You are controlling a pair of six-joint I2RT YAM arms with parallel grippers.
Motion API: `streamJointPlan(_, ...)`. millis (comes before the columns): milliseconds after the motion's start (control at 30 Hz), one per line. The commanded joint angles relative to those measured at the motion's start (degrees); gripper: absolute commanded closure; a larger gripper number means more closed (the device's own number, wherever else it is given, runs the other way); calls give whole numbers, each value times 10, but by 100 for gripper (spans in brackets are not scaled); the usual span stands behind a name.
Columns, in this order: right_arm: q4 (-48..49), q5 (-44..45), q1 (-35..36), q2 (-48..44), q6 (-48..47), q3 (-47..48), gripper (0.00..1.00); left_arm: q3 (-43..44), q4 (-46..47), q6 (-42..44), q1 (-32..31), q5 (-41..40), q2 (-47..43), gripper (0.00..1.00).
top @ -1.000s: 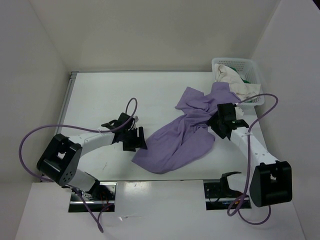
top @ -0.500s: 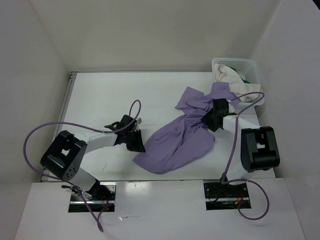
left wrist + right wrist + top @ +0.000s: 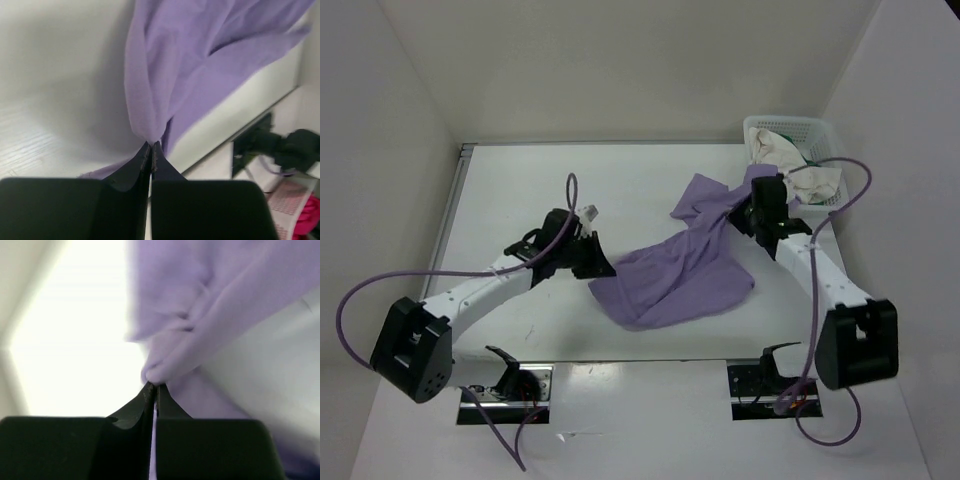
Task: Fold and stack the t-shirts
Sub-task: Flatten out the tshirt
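The lavender t-shirt (image 3: 685,275) lies rumpled across the right half of the table, stretched between both arms. My left gripper (image 3: 596,264) is shut on its left edge. In the left wrist view the fingertips (image 3: 151,145) pinch a fold of purple cloth (image 3: 165,75). My right gripper (image 3: 753,207) is shut on the shirt's far right part. The right wrist view shows its tips (image 3: 154,386) clamped on a bunched lavender fold (image 3: 175,357). The cream-white t-shirt (image 3: 792,165) spills out of the basket at the back right, with a bit of green t-shirt (image 3: 812,156) beside it.
The white lattice basket (image 3: 790,122) stands in the back right corner against the wall. Purple cables loop off both arms. White walls close in the table at the back and on both sides.
Both grippers have shut on the lavender t-shirt. The left arm has drawn its edge up and back, the right has moved toward the basket, and the shirt is pulled out between them.
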Motion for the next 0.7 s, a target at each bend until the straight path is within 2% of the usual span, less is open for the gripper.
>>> streamJointPlan(0, -30, -13, 11, -112, -36, 124, 100, 69, -6, -20, 59, 47, -51, 100)
streamJointPlan(167, -72, -75, 18, -128, -60, 270, 100, 172, -6, -32, 192, 135, -77, 100)
streamJointPlan(200, -79, -90, 18, -123, -60, 320, 100, 191, -1, -41, 229, 161, -77, 100)
streamJointPlan(333, -85, -165, 29, -90, -71, 446, 100, 283, 6, -60, 312, 200, -82, 100)
streamJointPlan(467, -85, -277, 29, -50, -64, 548, 100, 400, -26, -38, 340, 184, -75, 100)
streamJointPlan(567, -91, -295, 34, -50, -52, 568, 100, 482, -59, -17, 352, 171, -54, 100)
streamJointPlan(667, -100, -286, 50, -55, -63, 578, 99, 540, -91, 20, 352, 126, -42, 100)
